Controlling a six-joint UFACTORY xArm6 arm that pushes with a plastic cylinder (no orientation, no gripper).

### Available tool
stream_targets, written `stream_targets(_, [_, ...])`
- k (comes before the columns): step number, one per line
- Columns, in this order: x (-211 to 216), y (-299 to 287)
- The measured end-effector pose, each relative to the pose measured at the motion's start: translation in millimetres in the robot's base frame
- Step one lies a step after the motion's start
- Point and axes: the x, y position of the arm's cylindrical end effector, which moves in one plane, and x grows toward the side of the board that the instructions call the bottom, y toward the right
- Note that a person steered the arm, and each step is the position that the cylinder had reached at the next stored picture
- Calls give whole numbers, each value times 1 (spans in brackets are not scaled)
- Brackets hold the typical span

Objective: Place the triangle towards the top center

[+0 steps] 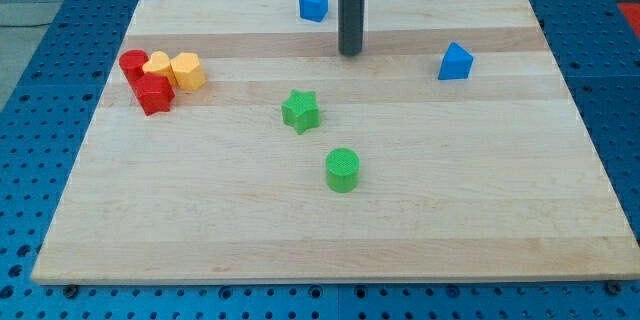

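The arm's visible part is a straight cylindrical rod (pixel 351 10), dark grey to near black, with a smooth matt surface and a faint lighter sheen running along its length. Its diameter is uniform from top to bottom. The tip (pixel 350 53) is cut flat and square, without taper or rounding. At the view's top edge the rod joins a wider dark mounting section, cropped by the frame. No cables, screws or markings can be made out
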Motion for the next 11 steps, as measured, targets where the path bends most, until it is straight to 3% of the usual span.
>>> stream_targets(1, [60, 22])
stream_targets(2, [69, 95])
stream_targets(3, [49, 128])
stream_targets(5, [-22, 133])
stream_targets(7, [-39, 206])
stream_targets(9, [-67, 179])
stream_targets(11, [-67, 107])
